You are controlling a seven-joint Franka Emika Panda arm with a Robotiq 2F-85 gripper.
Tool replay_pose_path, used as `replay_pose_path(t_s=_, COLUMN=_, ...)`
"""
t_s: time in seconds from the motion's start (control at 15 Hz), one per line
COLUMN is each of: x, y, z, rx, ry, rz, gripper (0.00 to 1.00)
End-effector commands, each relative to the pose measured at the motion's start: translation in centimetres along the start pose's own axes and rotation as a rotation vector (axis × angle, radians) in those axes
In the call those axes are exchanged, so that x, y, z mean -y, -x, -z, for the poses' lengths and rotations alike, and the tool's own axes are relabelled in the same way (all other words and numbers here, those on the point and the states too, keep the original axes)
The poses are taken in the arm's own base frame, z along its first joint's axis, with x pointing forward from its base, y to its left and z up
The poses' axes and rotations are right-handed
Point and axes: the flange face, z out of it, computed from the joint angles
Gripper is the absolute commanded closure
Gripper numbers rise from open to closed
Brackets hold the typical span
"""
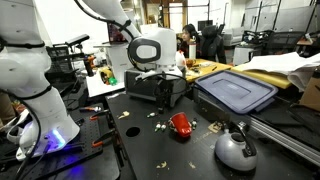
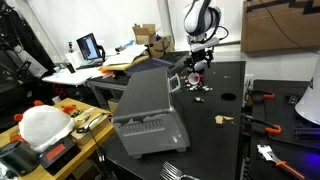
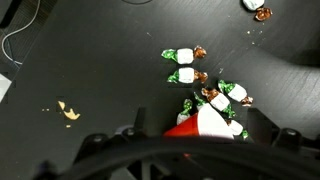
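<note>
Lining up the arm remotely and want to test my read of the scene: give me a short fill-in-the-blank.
The wrapped candies lie on a ___ tabletop. Among them lies a ___ and white object. The gripper hangs above them with its jaws ___. The bin lid in an exterior view is ___.
Missing words: black; red; open; blue.

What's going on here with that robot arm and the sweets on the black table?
The robot arm's gripper hangs above the black table with its jaws open and nothing in them. Right below it, the wrist view shows a cluster of green-and-white wrapped sweets lying beside a red and white object. The gripper touches none of them at this moment.
</note>
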Motion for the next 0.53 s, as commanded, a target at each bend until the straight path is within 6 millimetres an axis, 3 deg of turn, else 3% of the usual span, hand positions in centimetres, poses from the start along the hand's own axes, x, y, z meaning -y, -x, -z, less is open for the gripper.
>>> replay_pose_path(t_s=0.0, x=0.2, y=1.1, z=0.7, rx=-0.035, ry=0.019, rz=0.022, gripper=0.00)
replay_pose_path(t_s=0.47, x=1.8, y=1.6, z=-0.3, rx=-0.122, ry=0.069, rz=0.077, gripper=0.00)
